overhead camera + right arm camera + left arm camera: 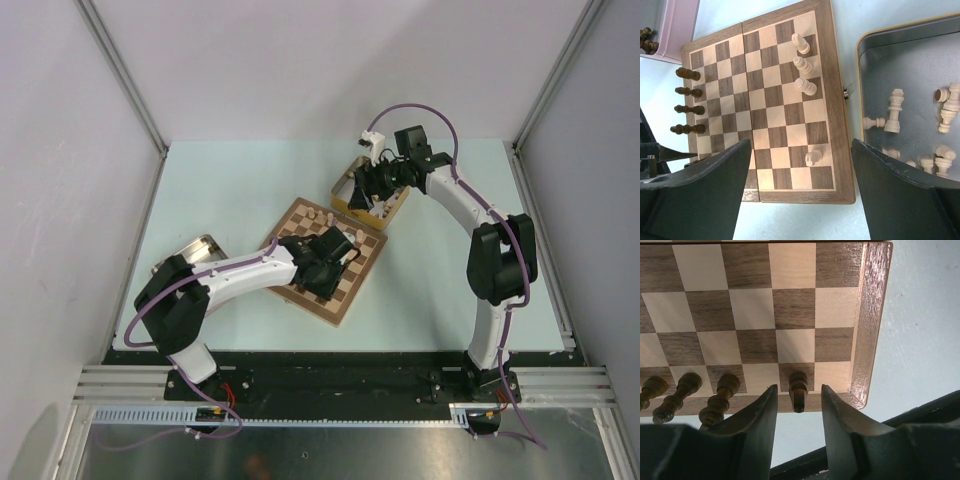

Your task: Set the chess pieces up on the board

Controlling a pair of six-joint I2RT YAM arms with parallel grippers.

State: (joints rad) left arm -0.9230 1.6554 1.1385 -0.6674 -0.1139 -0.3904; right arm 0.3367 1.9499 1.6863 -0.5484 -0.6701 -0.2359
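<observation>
Left gripper (798, 402) sits low over the board (790, 305), spread open. A dark piece (798, 386) stands upright between its fingers (760, 430), gaps either side, on the edge row by the corner. Four more dark pieces (720, 400) line up beside it. Right gripper (801, 150) hangs wide open, holding nothing, above the board's edge and the yellow tin (875, 60). Pale-green table (240, 190), white walls (300, 60). Four pale pieces (802, 65) are on the board; more lie in the yellow tin. A pink tin (677, 30) lies off the dark side.

Lab test cell, aluminium frame (340, 383), white walls (330, 60)
</observation>
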